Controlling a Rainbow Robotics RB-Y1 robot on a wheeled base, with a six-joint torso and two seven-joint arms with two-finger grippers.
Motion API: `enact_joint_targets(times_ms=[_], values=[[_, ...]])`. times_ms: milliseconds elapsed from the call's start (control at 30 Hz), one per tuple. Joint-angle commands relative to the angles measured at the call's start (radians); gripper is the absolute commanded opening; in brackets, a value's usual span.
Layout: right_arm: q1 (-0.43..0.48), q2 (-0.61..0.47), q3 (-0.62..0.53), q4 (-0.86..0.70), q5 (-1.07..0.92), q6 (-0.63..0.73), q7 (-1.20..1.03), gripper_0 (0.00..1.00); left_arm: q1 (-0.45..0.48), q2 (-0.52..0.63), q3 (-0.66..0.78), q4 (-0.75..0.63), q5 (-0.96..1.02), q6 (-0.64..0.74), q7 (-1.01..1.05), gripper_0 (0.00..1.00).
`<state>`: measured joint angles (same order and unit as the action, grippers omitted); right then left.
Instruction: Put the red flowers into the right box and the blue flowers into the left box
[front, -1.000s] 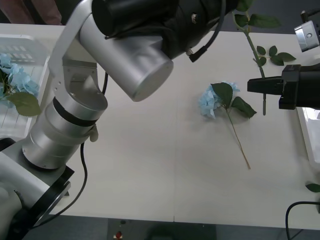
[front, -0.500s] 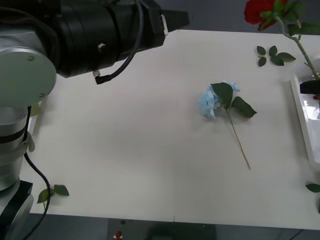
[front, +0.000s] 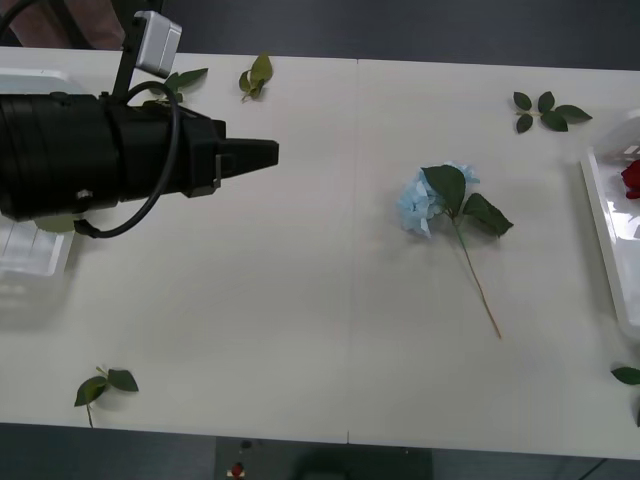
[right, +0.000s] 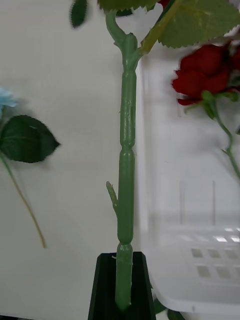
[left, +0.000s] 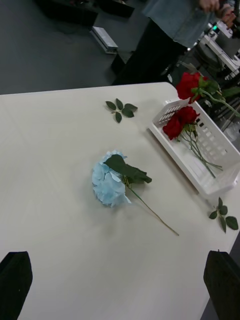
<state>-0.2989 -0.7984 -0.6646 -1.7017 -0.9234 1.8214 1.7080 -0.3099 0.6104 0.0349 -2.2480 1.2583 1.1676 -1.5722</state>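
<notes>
Lab or workshop, white table (front: 300, 300), dark floor, equipment (left: 104, 39) behind

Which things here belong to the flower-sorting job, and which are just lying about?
Job: blue flower on the table; red rose stem held in the right gripper; red roses in the right box; left gripper, open.

Lying about: loose leaf sprigs.

I've drawn my left claw (front: 272, 155) back to the left, high and away from the blue flower (front: 428, 203); my right claw has carried its rose (right: 125, 175) beside the right box (right: 200, 270).
</notes>
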Motion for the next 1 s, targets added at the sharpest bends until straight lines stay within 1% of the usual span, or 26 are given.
enact_joint_targets(times_ms=[33,200,333,467,600,733,800,967,1000], values=[[-0.026,-0.059,-0.009,0.045,0.081,-0.014,-0.031,0.00,0.057,0.072,0.026,-0.007,0.113,-0.065,-0.175,1.00],[-0.025,-0.070,-0.009,0.120,0.155,-0.063,-0.031,0.00,0.117,0.153,0.026,0.018,0.253,-0.132,-0.319,1.00],[-0.025,-0.070,0.002,0.175,0.199,-0.123,-0.034,0.00,0.129,0.196,0.026,0.054,0.349,-0.144,-0.407,1.00],[-0.025,-0.070,0.026,0.264,0.247,-0.212,-0.045,0.00,0.135,0.239,0.017,0.084,0.438,-0.151,-0.483,1.00],[-0.025,-0.070,0.043,0.333,0.253,-0.274,-0.048,0.00,0.140,0.250,-0.001,0.082,0.458,-0.172,-0.489,1.00],[-0.014,-0.070,0.083,0.381,0.256,-0.352,-0.048,0.00,0.141,0.259,-0.032,0.082,0.457,-0.203,-0.503,1.00],[0.001,-0.070,0.109,0.392,0.256,-0.399,-0.048,0.00,0.141,0.269,-0.041,0.082,0.457,-0.217,-0.509,1.00],[0.072,-0.068,0.201,0.395,0.251,-0.565,-0.053,0.00,0.147,0.282,-0.046,0.071,0.472,-0.220,-0.537,1.00],[0.076,-0.067,0.209,0.393,0.250,-0.579,-0.053,0.00,0.149,0.284,-0.047,0.067,0.472,-0.220,-0.539,1.00]])
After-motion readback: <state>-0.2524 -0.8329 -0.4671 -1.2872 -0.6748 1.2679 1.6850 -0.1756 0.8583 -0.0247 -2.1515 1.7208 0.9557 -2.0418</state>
